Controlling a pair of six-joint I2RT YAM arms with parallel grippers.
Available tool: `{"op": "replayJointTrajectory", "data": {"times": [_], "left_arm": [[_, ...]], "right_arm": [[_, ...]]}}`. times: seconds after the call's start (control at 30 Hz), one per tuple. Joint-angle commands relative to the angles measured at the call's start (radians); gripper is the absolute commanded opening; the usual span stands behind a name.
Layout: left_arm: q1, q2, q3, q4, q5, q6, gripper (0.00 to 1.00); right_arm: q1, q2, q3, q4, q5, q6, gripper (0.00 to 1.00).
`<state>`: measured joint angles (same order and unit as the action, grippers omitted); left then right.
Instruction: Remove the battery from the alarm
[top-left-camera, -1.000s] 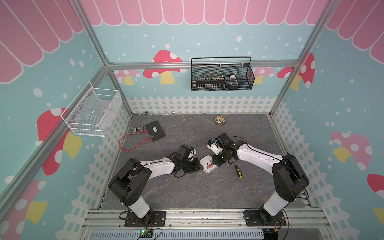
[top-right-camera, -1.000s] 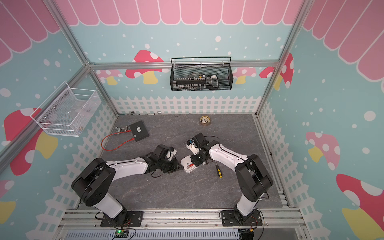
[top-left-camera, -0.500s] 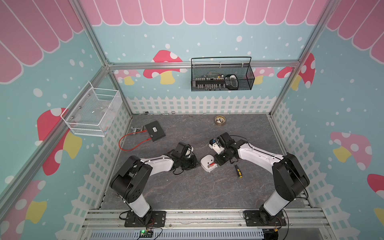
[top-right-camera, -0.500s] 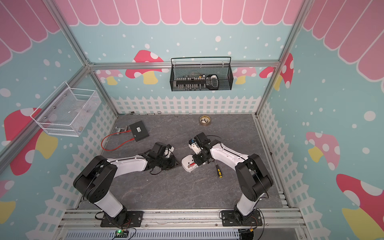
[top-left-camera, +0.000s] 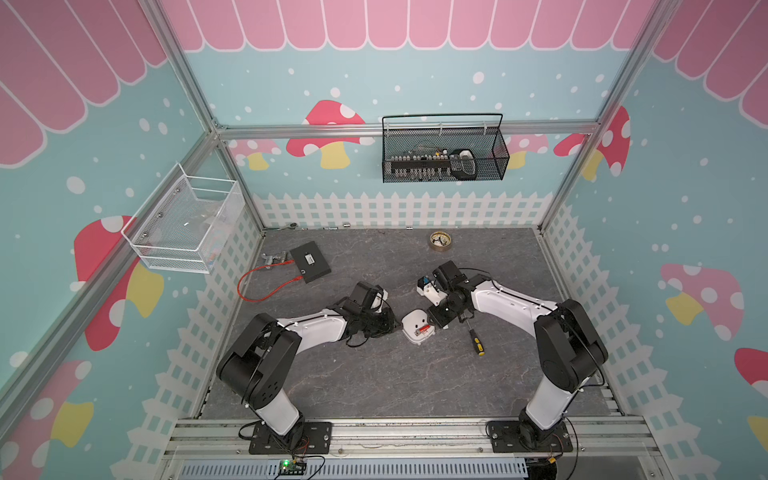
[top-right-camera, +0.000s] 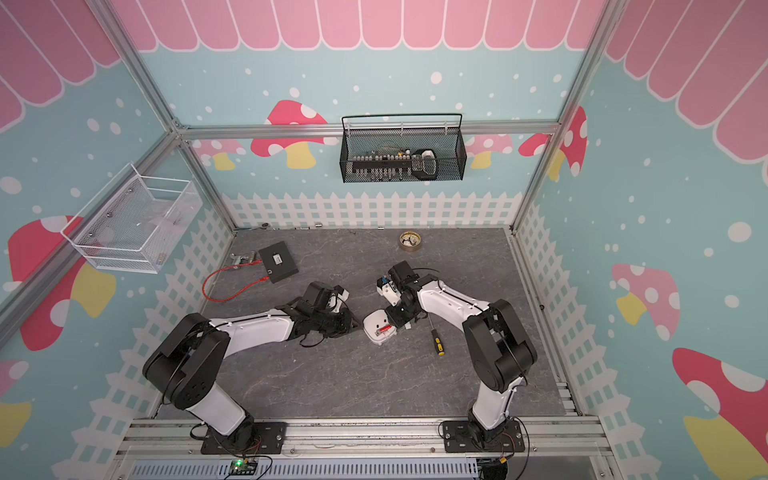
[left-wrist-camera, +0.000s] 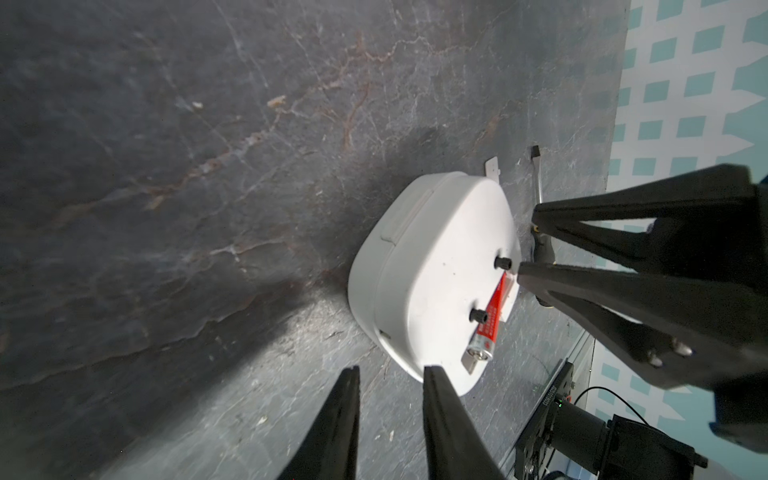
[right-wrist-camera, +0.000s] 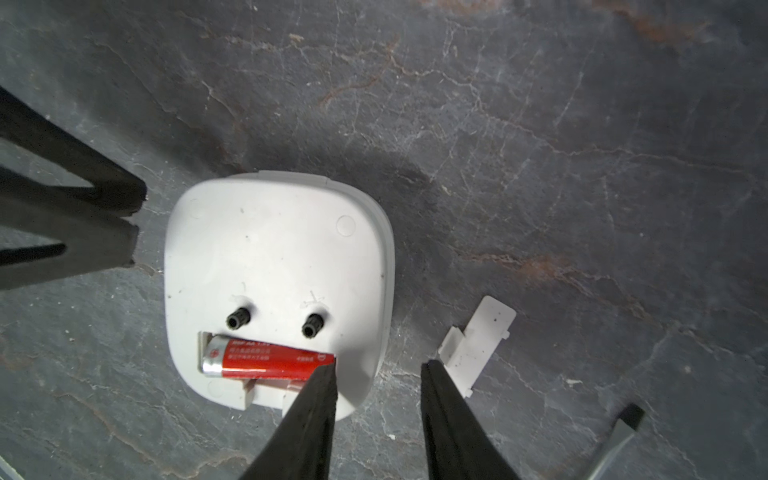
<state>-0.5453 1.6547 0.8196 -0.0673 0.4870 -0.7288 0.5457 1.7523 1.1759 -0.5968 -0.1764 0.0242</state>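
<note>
The alarm (top-left-camera: 417, 326) (top-right-camera: 379, 327) lies face down on the grey floor, its white back up. The red battery (right-wrist-camera: 266, 359) (left-wrist-camera: 491, 316) rests in the open recess near one edge. My right gripper (right-wrist-camera: 376, 369) (top-left-camera: 437, 321) is open. One of its fingertips (right-wrist-camera: 326, 376) sits at the battery's end, and the other hangs beside the alarm near the loose white cover (right-wrist-camera: 478, 340). My left gripper (left-wrist-camera: 390, 370) (top-left-camera: 392, 325) is open and empty on the alarm's opposite side, one tip at its rim.
A black-and-yellow screwdriver (top-left-camera: 476, 343) (top-right-camera: 436, 343) lies right of the alarm. A roll of tape (top-left-camera: 440, 240) sits near the back fence. At back left is a black box (top-left-camera: 310, 262) with a red cable. A black wire basket (top-left-camera: 444, 153) and a white one (top-left-camera: 183, 224) hang on the walls.
My left gripper has drawn back a little from the alarm. My right gripper's jaws have widened slightly at the battery's end. The alarm has stayed put.
</note>
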Motion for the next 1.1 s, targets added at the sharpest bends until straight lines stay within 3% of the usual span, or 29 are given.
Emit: {"op": "replayJointTrajectory", "data": {"times": [0.0,0.37,0.63,1.07], "left_arm": [[-0.004,0.014,0.032,-0.006,0.008,0.020,0.30],[-0.008,0.021,0.043,-0.006,0.018,0.028,0.30],[-0.051,-0.019,0.067,-0.097,0.024,0.072,0.30],[-0.090,-0.014,0.060,-0.119,-0.007,0.067,0.30]], "right_arm": [[0.003,0.025,0.018,-0.040,-0.018,-0.025,0.38],[0.005,0.030,-0.013,-0.046,-0.044,-0.022,0.35],[0.014,0.059,-0.010,-0.046,-0.058,-0.008,0.25],[0.020,0.076,-0.010,-0.034,-0.079,-0.001,0.24]]}}
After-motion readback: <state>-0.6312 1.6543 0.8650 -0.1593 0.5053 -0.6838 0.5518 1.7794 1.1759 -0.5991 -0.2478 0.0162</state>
